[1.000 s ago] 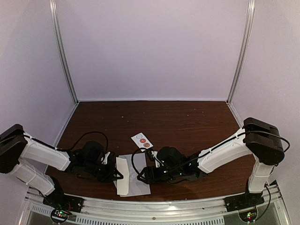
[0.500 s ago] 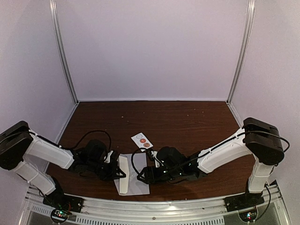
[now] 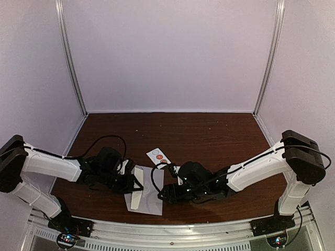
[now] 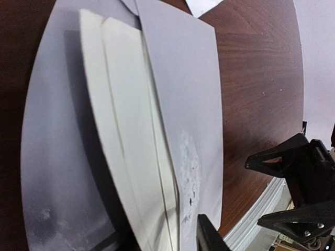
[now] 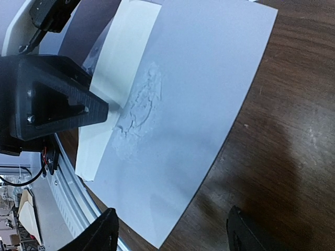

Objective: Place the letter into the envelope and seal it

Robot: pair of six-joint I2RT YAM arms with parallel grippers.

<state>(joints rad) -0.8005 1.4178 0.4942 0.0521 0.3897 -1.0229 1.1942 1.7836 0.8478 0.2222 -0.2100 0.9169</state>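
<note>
1. Two grippers sit low at the near edge of the table (image 3: 220,136). Between them the envelope (image 5: 209,73) lies flat, close to the front rail, with the sticker strip (image 3: 158,156) just beyond it.
2. We note the left gripper (image 3: 134,182) with its fingers narrow, opening around the letter (image 4: 131,151). The cream sheet is tilted up on its long edge over the left part of the envelope and throws a shadow on it. Only its right long edge is inside.
3. We note the right gripper (image 5: 175,236) with its fingers spread wide and holding nothing, by the right edge of the envelope. We see no contact with the paper.
4. We cannot make out the envelope's flap in any view.
5. First risk, in our judgement: nothing pins the envelope. A sideways push on the letter could drag the envelope along, toward the right gripper or off the near edge.
6. Second risk: the letter is no longer gripped and bows. The part still outside could catch on the face of the envelope instead of entering, and buckle.
7. Third risk: a crinkled patch (image 5: 138,110) sits mid-envelope, right by the left fingertip. A low pass could snag or tear the paper there.
8. Fourth risk: the grippers are near each other, so closing in further could knock their fingers together.
</note>
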